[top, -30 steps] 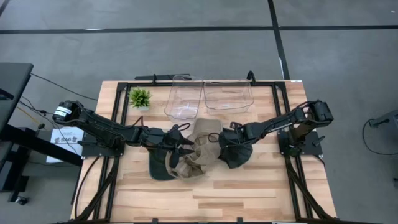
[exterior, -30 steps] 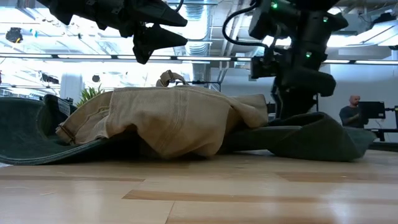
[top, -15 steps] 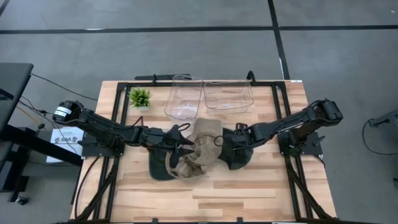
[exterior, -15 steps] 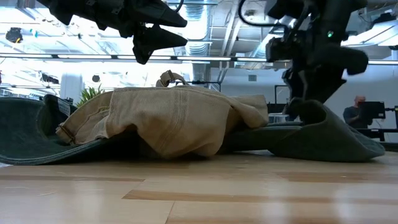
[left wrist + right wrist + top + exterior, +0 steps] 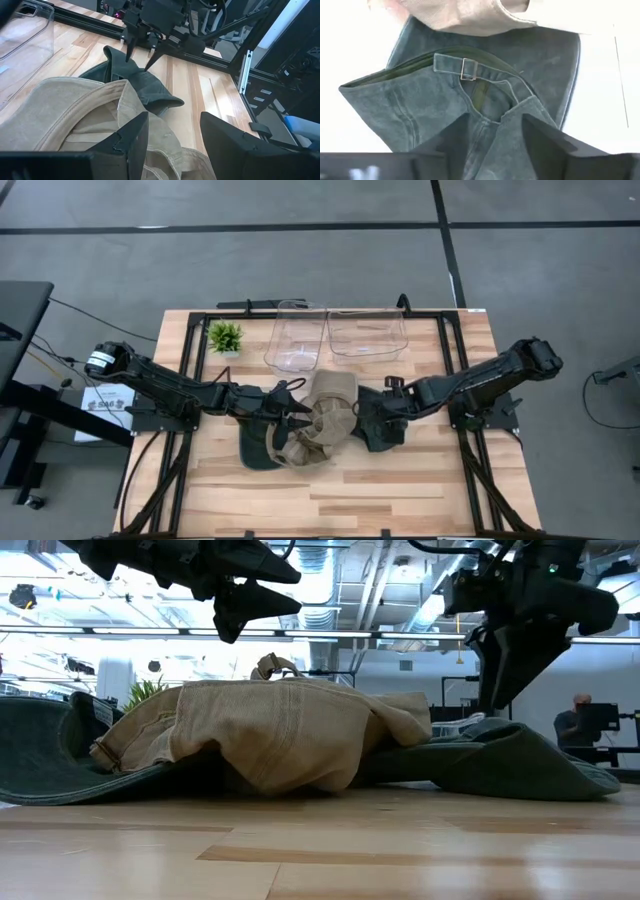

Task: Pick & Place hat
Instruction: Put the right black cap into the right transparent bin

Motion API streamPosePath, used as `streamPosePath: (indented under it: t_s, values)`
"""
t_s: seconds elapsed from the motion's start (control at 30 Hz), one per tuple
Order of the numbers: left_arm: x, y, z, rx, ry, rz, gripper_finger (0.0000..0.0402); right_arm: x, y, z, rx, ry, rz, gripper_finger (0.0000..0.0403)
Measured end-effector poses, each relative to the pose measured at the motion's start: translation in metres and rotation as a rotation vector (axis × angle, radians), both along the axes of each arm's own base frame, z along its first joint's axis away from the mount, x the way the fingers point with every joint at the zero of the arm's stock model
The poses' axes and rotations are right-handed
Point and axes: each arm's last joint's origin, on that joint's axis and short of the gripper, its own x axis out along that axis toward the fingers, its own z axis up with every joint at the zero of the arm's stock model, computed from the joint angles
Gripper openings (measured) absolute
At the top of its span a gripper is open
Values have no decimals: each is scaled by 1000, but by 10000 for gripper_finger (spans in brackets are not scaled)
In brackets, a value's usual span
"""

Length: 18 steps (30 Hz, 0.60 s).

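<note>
Step in hand, as judged: approach to the pick. The right gripper (image 5: 140,54) is positioned directly over the dark green hat (image 5: 378,428), which lies on the tabletop (image 5: 400,490) just right of centre, its edge tucked under the tan hat (image 5: 322,420). In the left wrist view the right gripper's fingers are seen spread apart, pointing down, tips at or just above a raised fold of the green cloth; actual contact cannot be confirmed. Nothing is held by it. In the right wrist view the strap and buckle (image 5: 466,69) of the green hat are seen beyond the tips of the spread fingers.

The left gripper (image 5: 300,412) is held above the tan hat, near its left side. Its fingers are seen apart in its own wrist view, nothing between them.

A second dark hat (image 5: 258,445) is partly buried under the tan one at left. Two clear bins (image 5: 365,332) stand at the far edge of the tabletop; they are the likely place target.

Next move, as judged: a short descent, a closure on the raised fold, then a lift clear of the tan hat without dragging it.
</note>
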Motion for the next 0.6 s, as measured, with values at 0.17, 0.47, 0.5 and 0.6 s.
streamPosePath:
  t_s: [0.17, 0.47, 0.5, 0.6]
  values:
    - [0, 0, 0, 0, 0, 0, 177, -10, 8, 2, 8, 57, 44, 62]
    - [0, 0, 0, 0, 0, 0, 177, -39, 46, -2, 10, 188, 85, 9]
    - [0, 0, 0, 0, 0, 0, 177, -41, 50, -4, 14, 186, 83, 13]
    - [0, 0, 0, 0, 0, 0, 177, -49, 62, -7, 23, 181, 65, 27]
